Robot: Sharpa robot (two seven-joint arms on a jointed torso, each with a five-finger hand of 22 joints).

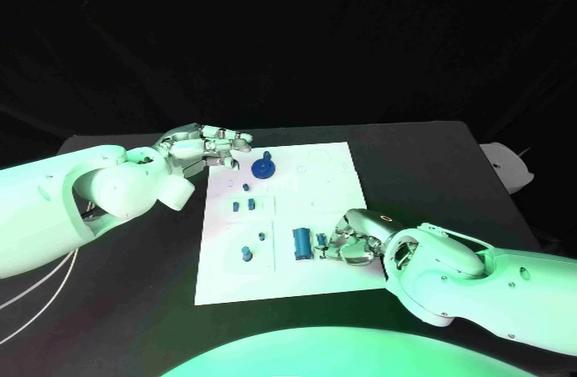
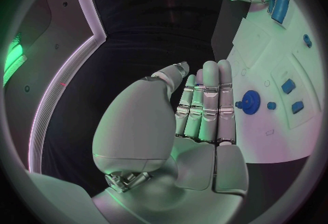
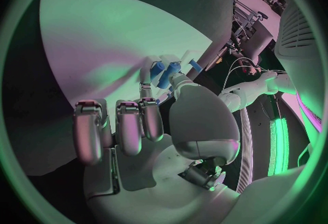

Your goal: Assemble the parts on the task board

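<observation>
While the blue cylinder lies flat on the near half of the task board (image 1: 324,164), the right hand (image 1: 345,239) sits just beside it, fingertips (image 3: 152,69) pinching a small blue part (image 3: 161,70) close against it. If that pinch is shallow, I'd worry the piece twists or drops as it is pressed home, or the fingers nudge the cylinder out of place. A blue gear (image 1: 263,171) stands on the board's far half, with smaller blue pieces (image 1: 245,203) between. Beside the far left corner, the left hand (image 1: 202,150) hovers empty, fingers straight and together; drifting inward, it could clip the gear.
</observation>
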